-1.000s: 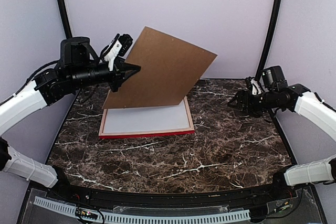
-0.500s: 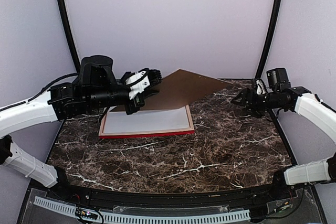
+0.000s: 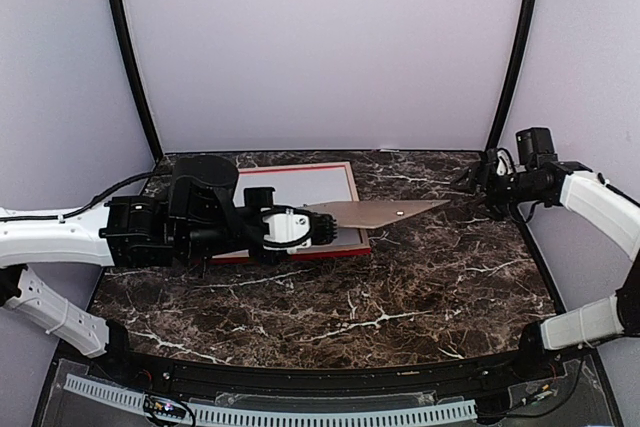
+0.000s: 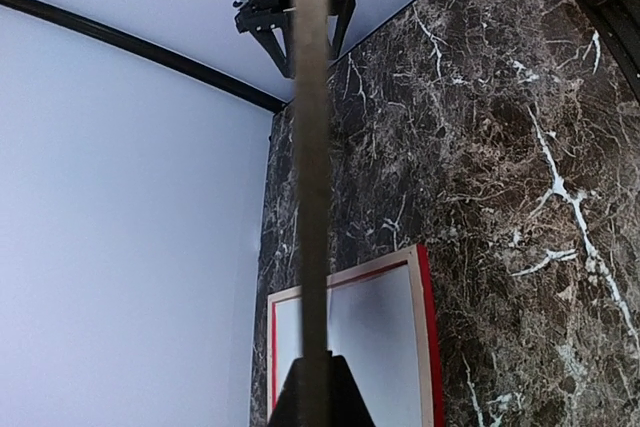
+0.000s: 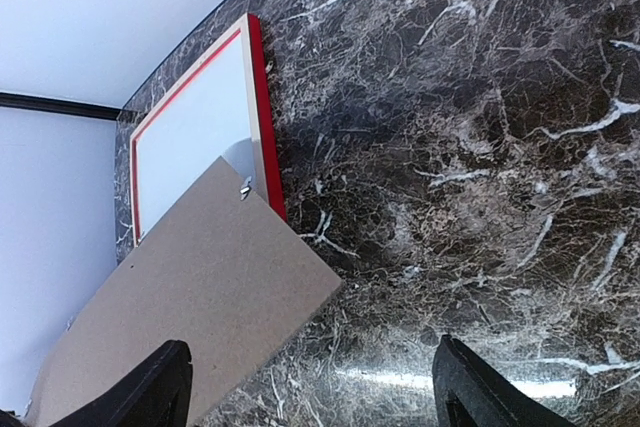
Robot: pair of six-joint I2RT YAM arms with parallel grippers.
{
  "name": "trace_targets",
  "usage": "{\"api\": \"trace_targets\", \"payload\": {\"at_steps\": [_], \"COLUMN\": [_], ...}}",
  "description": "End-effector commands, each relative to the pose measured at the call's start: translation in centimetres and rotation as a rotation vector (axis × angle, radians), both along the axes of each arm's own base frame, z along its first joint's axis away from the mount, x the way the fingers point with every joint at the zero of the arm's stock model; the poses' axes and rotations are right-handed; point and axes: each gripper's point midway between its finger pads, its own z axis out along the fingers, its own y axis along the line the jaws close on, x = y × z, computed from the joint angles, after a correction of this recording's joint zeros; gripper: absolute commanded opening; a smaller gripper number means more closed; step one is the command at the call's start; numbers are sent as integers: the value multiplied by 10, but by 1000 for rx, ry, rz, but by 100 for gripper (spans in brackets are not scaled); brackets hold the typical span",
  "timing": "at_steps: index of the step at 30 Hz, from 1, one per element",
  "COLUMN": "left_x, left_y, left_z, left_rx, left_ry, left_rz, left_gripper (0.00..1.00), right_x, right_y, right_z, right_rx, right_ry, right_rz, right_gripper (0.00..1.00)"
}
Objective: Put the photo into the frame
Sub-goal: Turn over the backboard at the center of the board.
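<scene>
Photo not showing anywhere; possibly lying under white panel (image 3: 295, 187) inside frame (image 3: 300, 167), centre-left of top view, but cannot tell. Left gripper (image 3: 325, 227) clenching brown backing board (image 3: 380, 213), holding it tilted over frame's right side. Right gripper (image 3: 478, 185) hanging released, far right. Likely step: board handling. Next move calling for locating print.

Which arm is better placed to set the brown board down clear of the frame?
Left, probably. The left claw is shut on the brown board, held at a tilt, well above the frame's right end. The right claw hangs open off to the right, apart from the board.
</scene>
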Motion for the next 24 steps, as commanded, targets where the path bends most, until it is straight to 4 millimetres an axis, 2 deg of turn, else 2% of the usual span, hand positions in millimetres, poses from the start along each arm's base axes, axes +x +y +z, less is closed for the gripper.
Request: {"api": "trace_targets", "payload": {"at_steps": [1,15,20,24], "left_x": [-7,-44,-51,-54], "left_y": [-4,-13,-13,-11], "left_z": [35,-23,-31,-37], "left_rx": [-57,85,92,92], "left_ry": [-176,-212,-216,-217], "left_rz": [4,-45,-54,-59], "left_gripper": [0,0,0,0], "right_x": [9,-8,-18,-25], "right_y": [9,25,30,34], "right_z": [2,-67,-93,-104], "right_rx": [21,68,111,135], "right_ry": [-22,128,190,209], "right_rz": [71,206,216,217], "right_gripper": [84,85,84,84]}}
